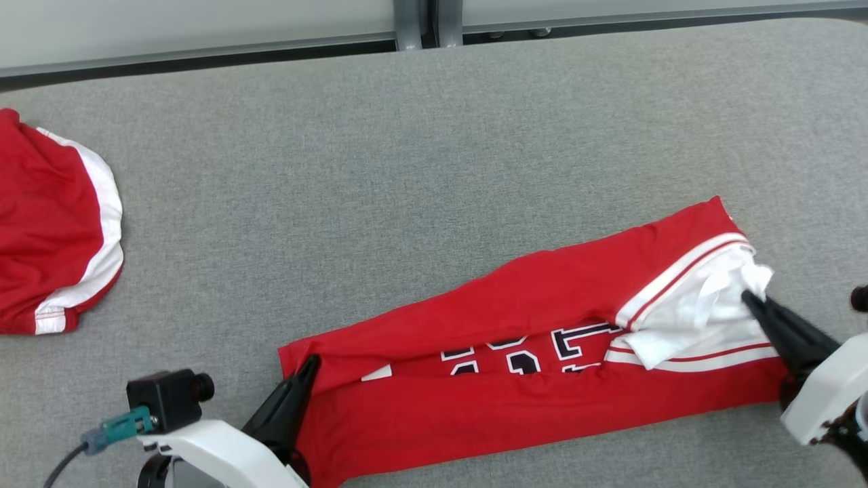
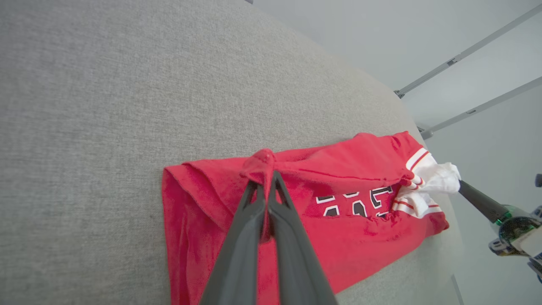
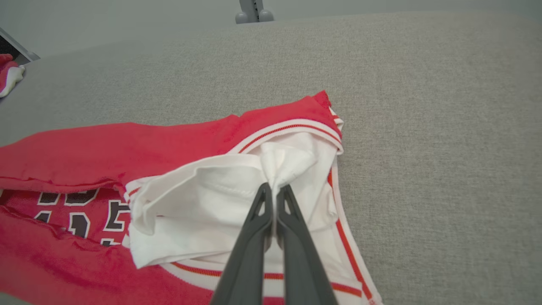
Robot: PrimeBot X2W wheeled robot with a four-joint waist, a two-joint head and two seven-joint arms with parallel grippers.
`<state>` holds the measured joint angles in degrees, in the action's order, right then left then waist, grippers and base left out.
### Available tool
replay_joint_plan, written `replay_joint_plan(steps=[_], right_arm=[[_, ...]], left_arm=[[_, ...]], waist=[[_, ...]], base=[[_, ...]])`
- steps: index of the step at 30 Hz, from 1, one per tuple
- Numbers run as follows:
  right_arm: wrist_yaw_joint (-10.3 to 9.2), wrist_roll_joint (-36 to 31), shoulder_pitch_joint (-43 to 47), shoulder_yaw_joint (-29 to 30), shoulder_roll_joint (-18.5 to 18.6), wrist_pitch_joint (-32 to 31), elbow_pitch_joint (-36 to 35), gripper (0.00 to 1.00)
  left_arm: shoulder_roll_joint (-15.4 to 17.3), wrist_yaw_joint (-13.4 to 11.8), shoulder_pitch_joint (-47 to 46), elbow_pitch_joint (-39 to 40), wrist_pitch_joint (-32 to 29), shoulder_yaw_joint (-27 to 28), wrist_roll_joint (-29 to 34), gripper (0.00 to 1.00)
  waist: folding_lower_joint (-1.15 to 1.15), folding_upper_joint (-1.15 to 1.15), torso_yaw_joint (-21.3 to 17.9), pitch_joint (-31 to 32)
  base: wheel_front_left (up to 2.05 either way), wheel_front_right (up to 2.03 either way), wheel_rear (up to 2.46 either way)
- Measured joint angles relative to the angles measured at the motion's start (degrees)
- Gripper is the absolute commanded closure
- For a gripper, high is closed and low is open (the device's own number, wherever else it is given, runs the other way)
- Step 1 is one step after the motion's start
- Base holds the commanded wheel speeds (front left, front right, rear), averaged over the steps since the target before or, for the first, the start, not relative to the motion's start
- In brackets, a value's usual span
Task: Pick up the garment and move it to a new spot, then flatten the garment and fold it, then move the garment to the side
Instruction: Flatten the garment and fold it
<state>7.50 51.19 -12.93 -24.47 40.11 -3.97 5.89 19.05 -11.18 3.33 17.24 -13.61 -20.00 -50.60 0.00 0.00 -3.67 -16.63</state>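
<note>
Fold step in hand, by judgement. The garment (image 1: 542,407), a red jersey with white trim, lies as a long, narrow band on the grey table (image 1: 434,135). It sits toward the table's near edge and right half, slanting slightly so that its right end is farther from that edge. Its two long sides are already turned in toward the middle, leaving a strip of dark lettering exposed between them. The left gripper (image 1: 312,360) is at the end of the band nearer the table's left side, jaws closed on a small peak of red cloth where the upper flap ends. The left wrist view confirms this, showing fabric bunched above the left gripper (image 2: 266,176). The right gripper (image 1: 750,295) is at the opposite end, jaws closed on a tuft of white fabric, also seen in the right wrist view (image 3: 273,188). The next move likely calls for both grippers to open and let go of the cloth. A second red-and-white cloth (image 1: 47,224) rests well apart at the table's left end, cut off by the frame. Not determinable: how many layers each pinch takes. The lettering is partly covered and unreadable. The garment's near left corner is hidden behind the left arm and the frame's bottom edge, and the right arm is cropped.
</note>
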Motion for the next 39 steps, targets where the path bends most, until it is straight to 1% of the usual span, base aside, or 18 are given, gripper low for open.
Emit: replay_joint_plan(steps=[1, 2, 3, 6, 9, 11, 13, 15, 17, 19, 23, 26, 27, 34, 39], right_arm=[[0.00, -0.75, 0.68, -0.03, -0.82, 0.27, 0.52, 0.88], [0.00, -1.56, 1.08, -0.16, -1.69, 0.51, 1.14, 0.63], [0.00, -2.85, 1.29, -0.40, -2.22, 0.44, 1.97, 0.00], [0.00, -5.49, 2.05, 0.01, -3.38, -0.71, 3.70, 0.00], [0.00, -6.19, 3.21, 2.75, -3.31, -2.69, 2.71, 0.00], [0.00, -6.41, 4.02, 5.91, -2.64, -3.94, 0.93, 0.00], [0.00, -7.78, 3.86, 8.96, -1.99, -5.88, -0.97, 0.00], [0.00, -9.17, 2.76, 11.15, -2.87, -8.20, -1.68, 0.00], [-0.01, -11.83, 1.44, 11.70, -3.64, -11.18, -1.67, 0.00], [-0.01, -14.28, 0.10, 11.54, -5.23, -13.81, -0.85, 0.00], [0.00, -18.98, -1.49, 10.96, -7.78, -17.61, 3.00, 0.00], [0.00, -21.48, -1.69, 11.40, -8.59, -19.15, 6.23, 0.00], [0.00, -23.45, -1.70, 12.22, -8.72, -19.48, 7.68, 0.00], [0.01, -24.65, -2.63, 13.90, -8.61, -20.24, 10.10, 0.00], [0.20, -24.37, -2.97, 15.04, -8.72, -21.59, 11.91, 0.00]], left_arm=[[-0.26, -0.10, 0.63, -0.58, 0.35, -0.05, -0.03, 0.80], [-0.43, -0.37, 1.04, -1.49, 0.85, -0.12, 0.12, 0.59], [-0.47, -0.75, 1.35, -2.49, 1.23, -0.22, 0.52, 0.00], [0.08, -1.44, 2.68, -6.23, 3.18, -1.26, 3.65, 0.00], [-0.26, -2.52, 3.82, -9.12, 8.02, -0.42, 6.35, 0.00], [-1.94, -3.58, 5.48, -9.70, 12.11, 0.97, 6.71, 0.00], [-2.46, -4.35, 6.90, -10.25, 16.46, 1.97, 8.48, 0.00], [-2.93, -4.90, 6.88, -11.06, 21.20, 3.19, 10.34, 0.00], [-3.33, -4.93, 6.45, -12.34, 24.87, 3.25, 12.61, 0.00], [-4.54, -4.33, 4.70, -13.17, 26.94, 3.08, 14.36, 0.00], [-7.21, -2.52, 1.70, -16.10, 28.32, 2.44, 17.33, 0.00], [-9.46, -1.32, 0.90, -17.94, 28.53, 2.54, 18.56, 0.00], [-11.06, -0.45, 0.74, -18.23, 28.59, 3.59, 19.28, 0.00], [-14.03, 3.19, 0.65, -19.06, 28.60, 7.57, 22.78, 0.00], [-15.19, 5.43, 0.71, -19.96, 28.61, 9.44, 24.40, 0.00]], waist=[[0.00, 0.00, -0.18, 0.27], [0.00, 0.00, -0.30, 0.56], [0.00, 0.00, -0.40, 0.83], [0.00, 0.00, -0.72, 1.56], [0.00, 0.00, -0.81, 2.38], [0.00, 0.00, -0.94, 2.72], [0.00, 0.00, -1.16, 2.36], [0.00, 0.00, -1.21, 1.69], [0.00, 0.00, -0.94, 0.96], [0.00, 0.00, -0.31, 0.24], [0.00, 0.00, 1.45, -1.04], [0.00, 0.00, 2.90, -1.69], [0.00, 0.00, 3.71, -2.05], [0.00, 0.00, 5.47, -2.90], [0.00, 0.00, 6.35, -2.47]], base=[[0.00, 0.00, 0.00], [0.00, 0.00, 0.00], [0.00, 0.00, 0.00], [0.00, 0.00, 0.00], [0.00, 0.00, 0.00], [0.00, 0.00, 0.00], [0.00, 0.00, 0.00], [0.00, 0.00, 0.00], [0.00, 0.00, 0.00], [0.00, 0.00, 0.00], [0.00, 0.00, 0.00], [0.00, 0.00, 0.00], [0.00, 0.00, 0.00], [0.00, 0.00, 0.00], [0.00, 0.00, 0.00]])
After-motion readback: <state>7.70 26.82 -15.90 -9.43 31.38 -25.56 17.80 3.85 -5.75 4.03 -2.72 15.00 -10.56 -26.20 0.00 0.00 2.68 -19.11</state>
